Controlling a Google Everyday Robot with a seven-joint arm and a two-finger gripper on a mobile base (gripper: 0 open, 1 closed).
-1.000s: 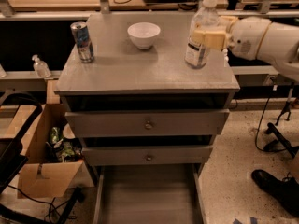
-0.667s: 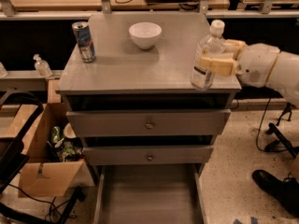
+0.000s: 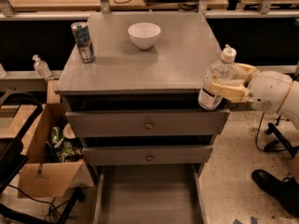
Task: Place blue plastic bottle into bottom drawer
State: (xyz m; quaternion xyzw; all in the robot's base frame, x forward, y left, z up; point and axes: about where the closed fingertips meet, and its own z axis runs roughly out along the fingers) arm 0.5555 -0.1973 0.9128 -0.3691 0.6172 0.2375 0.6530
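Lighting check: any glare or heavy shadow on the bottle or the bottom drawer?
Camera view: warm, even light on the cabinet top, no hard glare; the bottle, held in the gripper at the cabinet's front corner, catches small highlights; the open bottom drawer is dimmer, yet its floor shows; the gaps above the upper drawers are nearly black.

A clear, faintly bluish plastic bottle [image 3: 218, 72] with a white screw cap and white printed label hangs at 3 o'clock in the scene, just beside the cabinet's front right corner. It tilts slightly, cap toward 1 o'clock. The cream gripper [image 3: 225, 82] clamps its middle from 3 o'clock, one finger across the front. The wide, shallow grey bottom drawer [image 3: 147, 195], lowest of three, stands pulled open at 6 o'clock, flat floor showing, well apart from the bottle.
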